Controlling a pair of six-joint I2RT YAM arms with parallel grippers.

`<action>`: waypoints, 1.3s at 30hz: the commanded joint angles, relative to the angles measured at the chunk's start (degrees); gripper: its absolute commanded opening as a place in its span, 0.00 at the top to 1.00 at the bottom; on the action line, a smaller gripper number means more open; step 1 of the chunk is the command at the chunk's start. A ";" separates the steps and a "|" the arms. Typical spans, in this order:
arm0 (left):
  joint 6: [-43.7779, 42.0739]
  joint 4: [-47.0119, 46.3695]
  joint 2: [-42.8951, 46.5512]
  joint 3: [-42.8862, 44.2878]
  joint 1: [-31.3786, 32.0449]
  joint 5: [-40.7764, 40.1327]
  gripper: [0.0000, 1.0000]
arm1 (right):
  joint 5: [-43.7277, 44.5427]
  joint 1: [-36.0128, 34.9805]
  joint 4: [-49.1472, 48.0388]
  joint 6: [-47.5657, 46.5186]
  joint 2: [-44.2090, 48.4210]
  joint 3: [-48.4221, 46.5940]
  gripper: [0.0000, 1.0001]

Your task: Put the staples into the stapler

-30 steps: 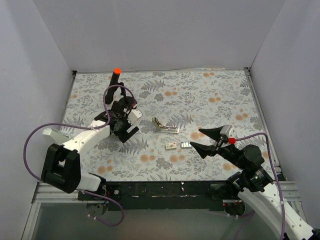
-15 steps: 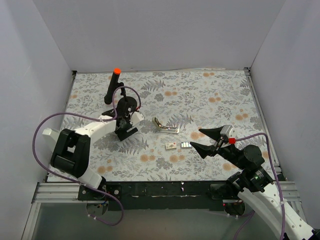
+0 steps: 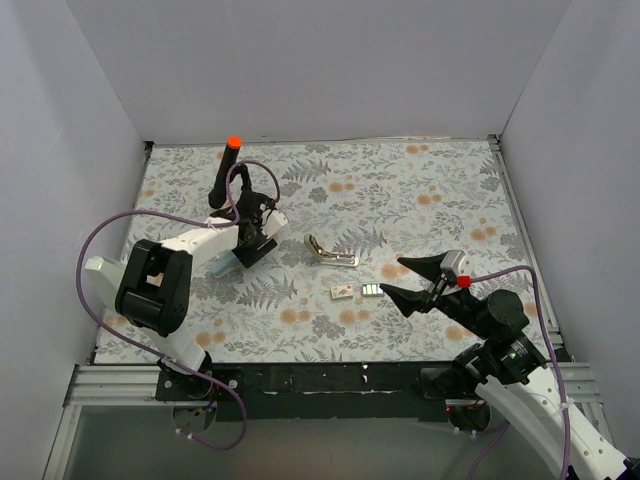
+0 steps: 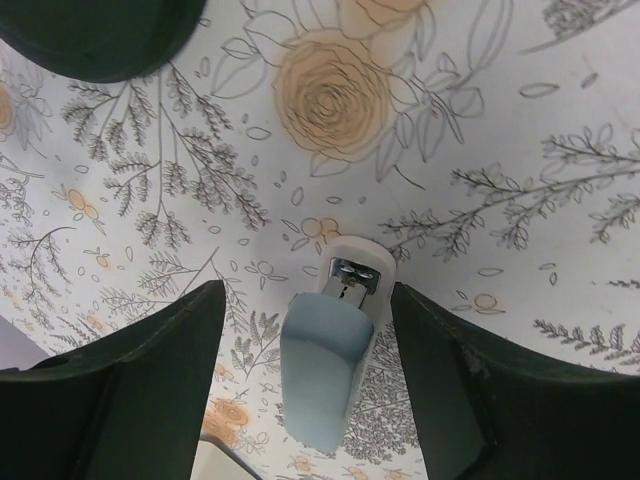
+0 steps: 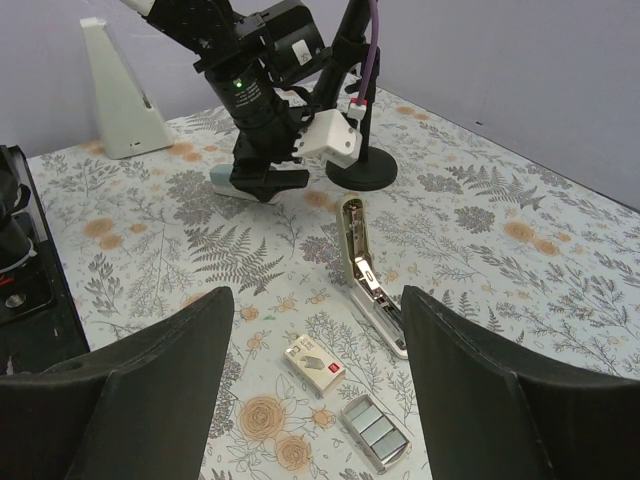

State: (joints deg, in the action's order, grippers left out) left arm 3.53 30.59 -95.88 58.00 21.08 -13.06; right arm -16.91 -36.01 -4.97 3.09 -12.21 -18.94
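Note:
The pale olive-green stapler (image 3: 332,252) lies hinged open mid-table, silver metal showing; it also shows in the right wrist view (image 5: 365,275). The small whitish box (image 3: 343,292) and the tray of silvery staples (image 3: 369,290) lie just in front of it, and both show in the right wrist view: the box (image 5: 313,363) and the staples (image 5: 375,432). My right gripper (image 3: 392,275) is open and empty, hovering right of the staples (image 5: 318,297). My left gripper (image 3: 250,243) is open, its fingers either side of a light blue bar (image 4: 325,370), not shut on it.
A black stand with an orange tip (image 3: 222,175) rises behind the left gripper; its round base (image 5: 360,170) shows in the right wrist view. A white wedge-shaped piece (image 5: 118,95) stands at the table's left edge. Grey walls enclose three sides.
The left arm has folded in and its gripper has shifted slightly back and turned over the light blue bar. The right arm, stapler and staples have not moved.

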 commanded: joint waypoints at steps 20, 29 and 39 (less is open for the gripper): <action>10.18 7.29 0.25 7.92 -2.54 6.20 0.51 | -0.76 0.06 -2.67 0.42 0.08 -0.31 0.25; 9.74 7.99 -0.10 7.57 -2.54 5.06 0.53 | -0.85 0.06 -2.67 0.42 -0.01 -0.31 0.25; 10.09 9.22 -1.42 8.27 -2.54 4.97 0.59 | -0.85 0.06 -2.76 0.42 -0.10 -0.31 0.25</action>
State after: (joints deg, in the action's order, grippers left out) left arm 13.28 38.79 -97.36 64.42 18.85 -7.97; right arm -17.12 -36.01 -4.93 3.09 -12.21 -18.94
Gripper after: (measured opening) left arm 0.420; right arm 0.753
